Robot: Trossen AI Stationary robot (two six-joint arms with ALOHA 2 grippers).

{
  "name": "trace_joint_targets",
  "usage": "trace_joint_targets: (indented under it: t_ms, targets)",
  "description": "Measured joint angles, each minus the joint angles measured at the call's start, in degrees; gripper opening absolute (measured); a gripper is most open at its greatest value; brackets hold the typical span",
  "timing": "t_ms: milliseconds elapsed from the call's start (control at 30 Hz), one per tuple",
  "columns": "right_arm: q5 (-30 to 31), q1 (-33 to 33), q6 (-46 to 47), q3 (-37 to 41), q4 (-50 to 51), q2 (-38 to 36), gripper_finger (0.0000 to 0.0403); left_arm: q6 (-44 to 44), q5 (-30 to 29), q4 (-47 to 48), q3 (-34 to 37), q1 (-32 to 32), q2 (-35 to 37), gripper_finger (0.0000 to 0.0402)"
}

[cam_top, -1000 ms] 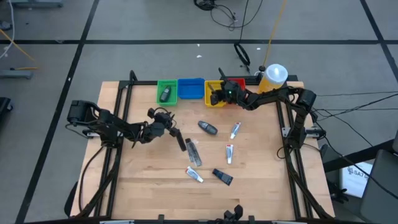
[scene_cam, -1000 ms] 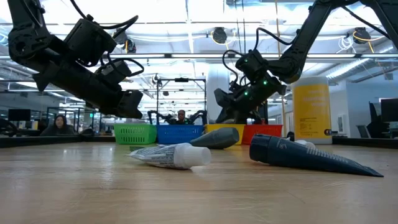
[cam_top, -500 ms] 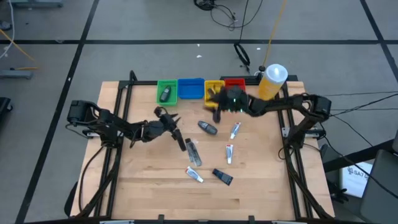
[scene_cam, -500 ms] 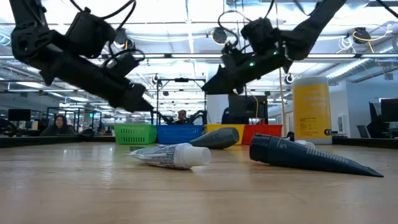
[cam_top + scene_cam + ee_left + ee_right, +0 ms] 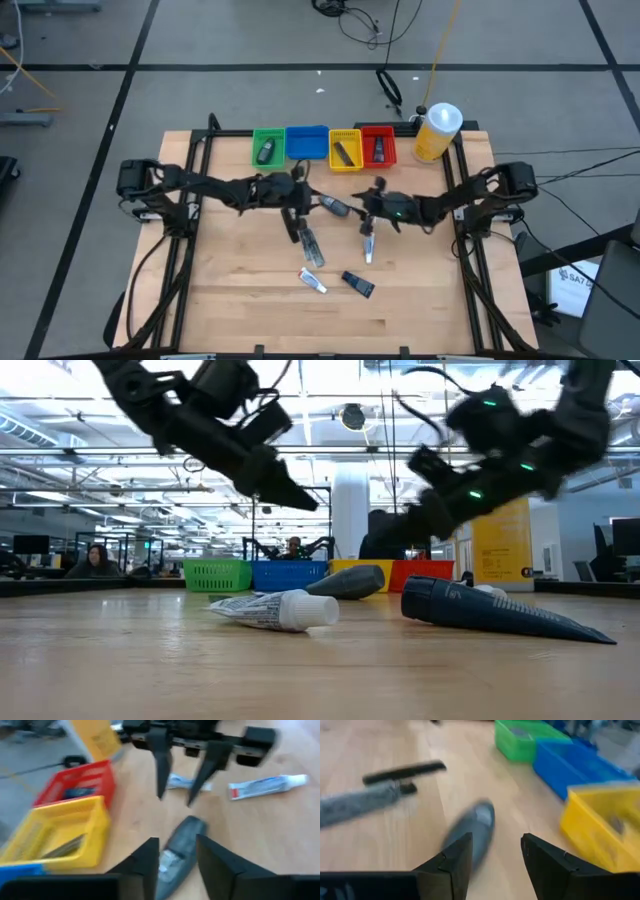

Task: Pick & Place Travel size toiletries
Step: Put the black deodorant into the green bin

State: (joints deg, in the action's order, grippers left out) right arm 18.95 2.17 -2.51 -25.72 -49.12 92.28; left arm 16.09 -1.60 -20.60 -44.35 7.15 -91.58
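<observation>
Both your grippers, left (image 5: 303,196) and right (image 5: 372,200), are hovering with fingers spread, grasping nothing. You're flanking the dark grey tube (image 5: 335,207) lying on the table (image 5: 420,290).

Beyond the pale wooden table (image 5: 240,300), grey tiled floor (image 5: 80,100) is spreading; ceiling strip lights (image 5: 90,410) are glowing overhead.
</observation>
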Motion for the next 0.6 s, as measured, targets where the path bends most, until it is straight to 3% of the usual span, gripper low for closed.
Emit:
trace_joint_targets:
  t_ms: [167,333,600]
  targets:
    - [6.91,-2.09,9.03,11.01,-11.18,-3.32,0.0155,0.2,6.25,0.32,-4.67,2.24,-7.65,0.0221]
    - [6.76,-5.14,15.27,20.04,-20.69,-6.85,0.0155,2.68,7.71,0.17,-7.84,3.37,-14.72,0.0287]
    - [6.86,-8.9,19.84,23.38,-23.34,-7.46,0.0155,7.64,11.17,-0.24,-10.97,3.85,-20.87,0.0305]
